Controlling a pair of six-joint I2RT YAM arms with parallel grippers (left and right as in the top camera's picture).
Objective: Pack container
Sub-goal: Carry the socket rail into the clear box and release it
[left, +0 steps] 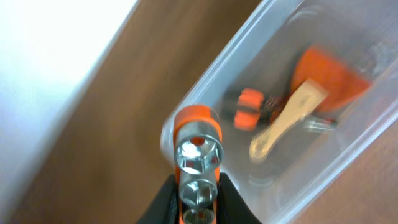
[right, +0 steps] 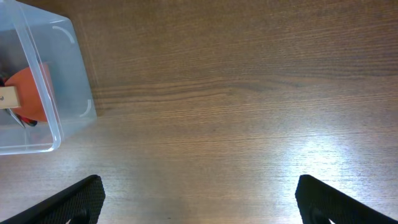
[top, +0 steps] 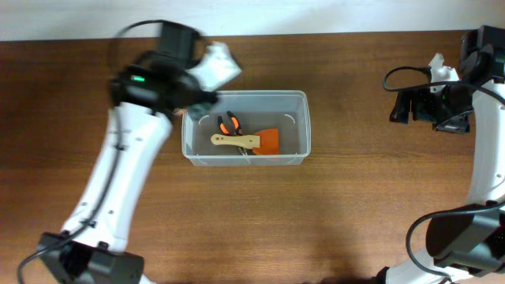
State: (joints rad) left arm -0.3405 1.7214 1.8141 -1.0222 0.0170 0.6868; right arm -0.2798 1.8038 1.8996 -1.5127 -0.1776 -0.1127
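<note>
Gripping an orange socket tool (left: 198, 146) in my left gripper (left: 198, 198), I hang over the far left corner of the middle tub (top: 252, 94). My right gripper (right: 199, 193) is spread wide. Dropped here, the tool could hit the rim and fall outside.

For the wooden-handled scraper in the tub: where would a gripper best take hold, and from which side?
Probably by its wooden handle, straight down from above, jaws across its narrow width. The scraper lies flat in the container, whose walls block side approaches; the orange blade looks too wide and flat to pinch.
</note>
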